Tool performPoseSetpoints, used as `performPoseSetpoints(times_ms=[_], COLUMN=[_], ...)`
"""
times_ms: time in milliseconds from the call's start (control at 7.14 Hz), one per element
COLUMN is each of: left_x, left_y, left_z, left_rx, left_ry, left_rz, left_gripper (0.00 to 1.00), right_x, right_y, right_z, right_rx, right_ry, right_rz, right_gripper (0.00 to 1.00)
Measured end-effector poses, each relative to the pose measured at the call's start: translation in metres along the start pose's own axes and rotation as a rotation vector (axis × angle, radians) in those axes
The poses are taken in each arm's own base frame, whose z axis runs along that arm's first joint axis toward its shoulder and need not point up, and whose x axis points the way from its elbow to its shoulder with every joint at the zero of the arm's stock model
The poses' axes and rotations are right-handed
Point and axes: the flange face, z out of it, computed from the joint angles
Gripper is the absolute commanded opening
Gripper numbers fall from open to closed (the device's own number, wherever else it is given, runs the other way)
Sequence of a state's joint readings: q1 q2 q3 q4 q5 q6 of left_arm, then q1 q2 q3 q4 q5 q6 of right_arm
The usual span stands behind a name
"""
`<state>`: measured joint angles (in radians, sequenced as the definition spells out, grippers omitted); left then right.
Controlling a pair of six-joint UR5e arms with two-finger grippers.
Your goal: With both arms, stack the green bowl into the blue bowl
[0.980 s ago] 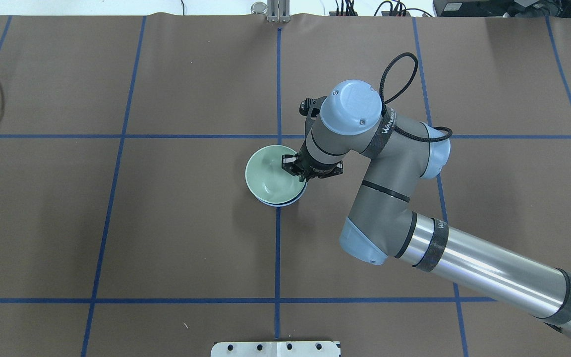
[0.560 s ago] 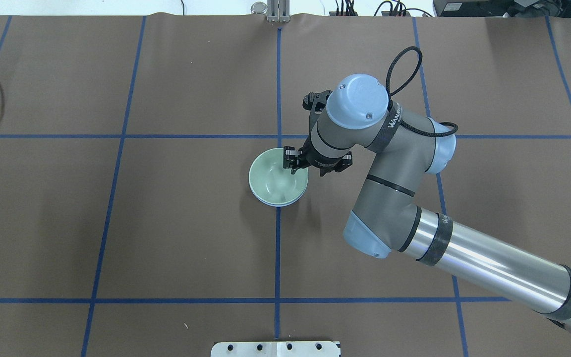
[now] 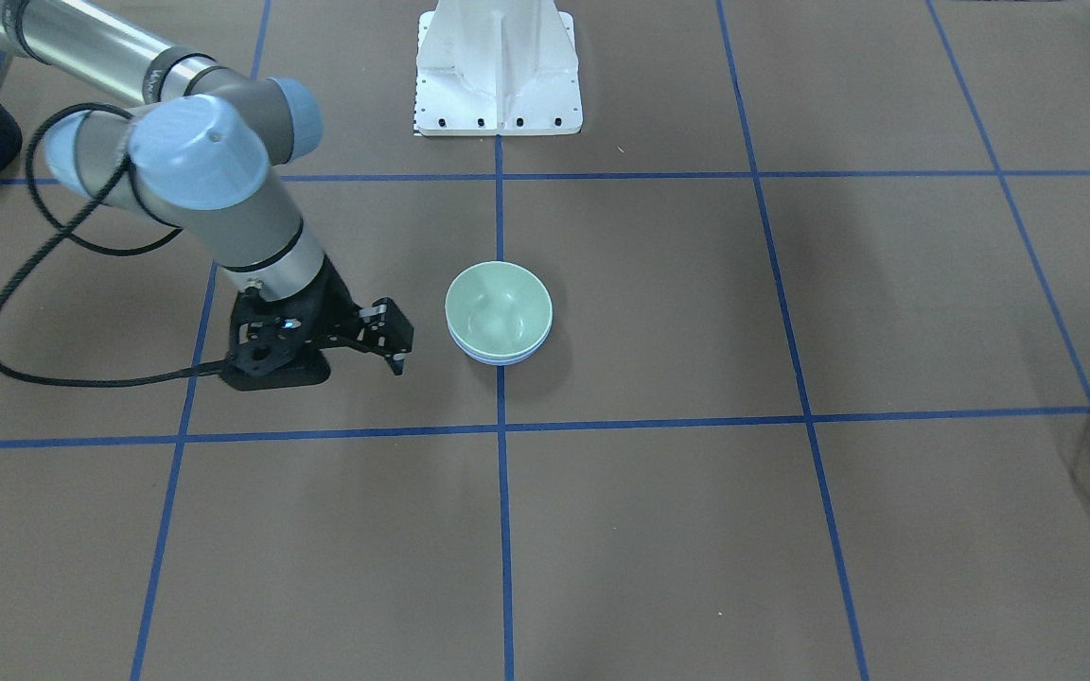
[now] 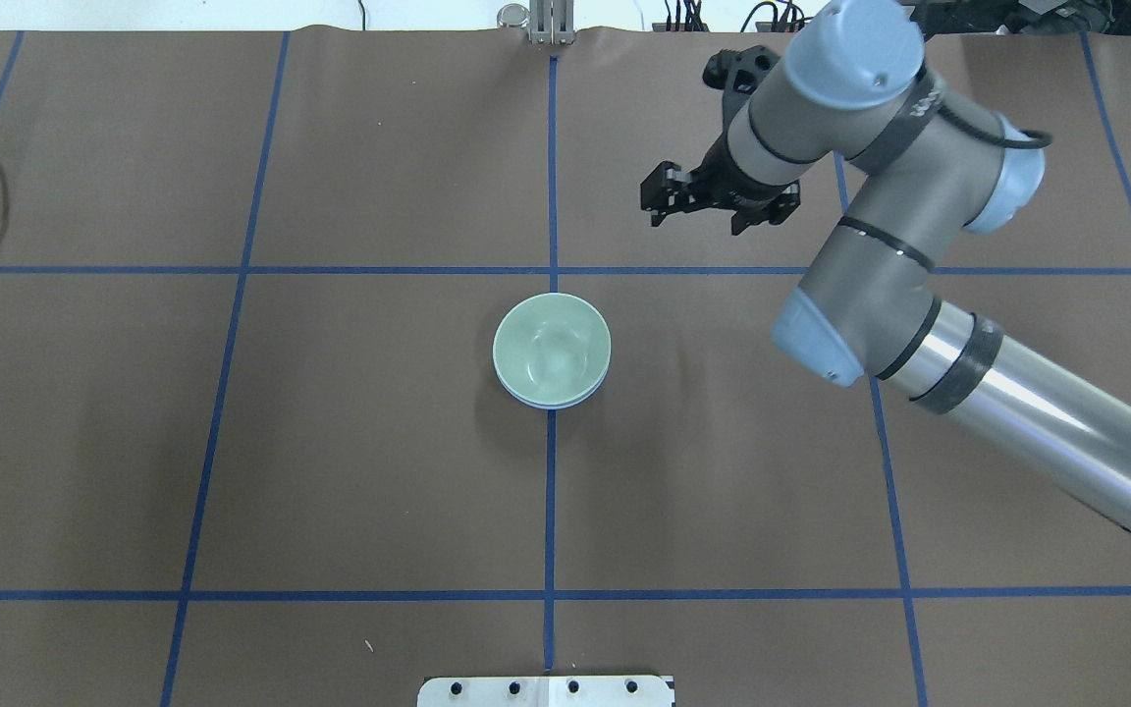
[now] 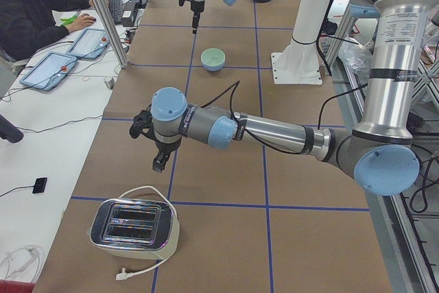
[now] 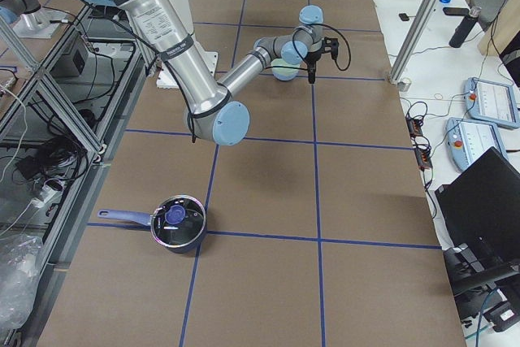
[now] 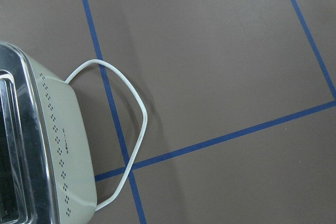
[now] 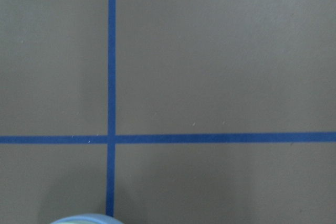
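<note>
The green bowl sits upright inside the blue bowl, of which only a thin pale-blue band shows under the green rim. The pair stands in the middle of the surface, on the blue tape line that runs from the robot's edge to the far edge. Nothing touches the bowls. The right hand hangs above the surface, pointing downward, off to the bowls' right and a little toward the far edge, clear of both. Its fingers look wide apart and there is nothing between them. The right wrist view shows only brown surface, crossing tape lines and a sliver of bowl rim at its bottom edge. The left hand shows only in the view from the left end, where it points down over the surface toward the left edge, well apart from the bowls. I cannot tell whether its fingers are apart or together. Just beyond it, by the far left corner, stands a toaster with a white cord looped beside it on the surface. A dark pot with a handle rests near the right edge on the robot's side. The white pedestal stands at the middle of the robot's edge.
</note>
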<state>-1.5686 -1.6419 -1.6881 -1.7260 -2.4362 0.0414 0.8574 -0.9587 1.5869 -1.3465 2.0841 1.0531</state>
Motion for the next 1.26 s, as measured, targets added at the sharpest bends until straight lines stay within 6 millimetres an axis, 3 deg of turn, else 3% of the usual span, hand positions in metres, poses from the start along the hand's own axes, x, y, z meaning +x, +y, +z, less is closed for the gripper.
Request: performPoseSetpoints(times_ms=[280, 560, 700, 980, 1260], left_x=[0.001, -0.008, -0.014, -0.024, -0.027], left_y=[0.0, 0.003, 0.005, 0.008, 0.011], left_z=[-0.002, -0.008, -0.013, -0.019, -0.02], left_rx=[0.004, 0.005, 0.003, -0.004, -0.008], left_ry=[0.0, -0.003, -0.005, -0.01, -0.013], left_rz=[0.001, -0.008, 0.001, 0.009, 0.005], left_gripper=[0.98, 0.98, 0.98, 0.98, 0.98], right_x=[0.11, 0.205, 0.254, 0.343, 0.409], right_y=[-0.05, -0.07, -0.073, -0.06, -0.04], right_z=[-0.05, -0.08, -0.095, -0.114, -0.127], right_rx=[-0.003, 0.008, 0.008, -0.008, -0.019], right_ry=[0.003, 0.041, 0.061, 0.084, 0.1], right_rz=[-0.067, -0.077, -0.087, -0.087, -0.094], right_gripper=[1.0, 1.0, 1.0, 1.0, 1.0])
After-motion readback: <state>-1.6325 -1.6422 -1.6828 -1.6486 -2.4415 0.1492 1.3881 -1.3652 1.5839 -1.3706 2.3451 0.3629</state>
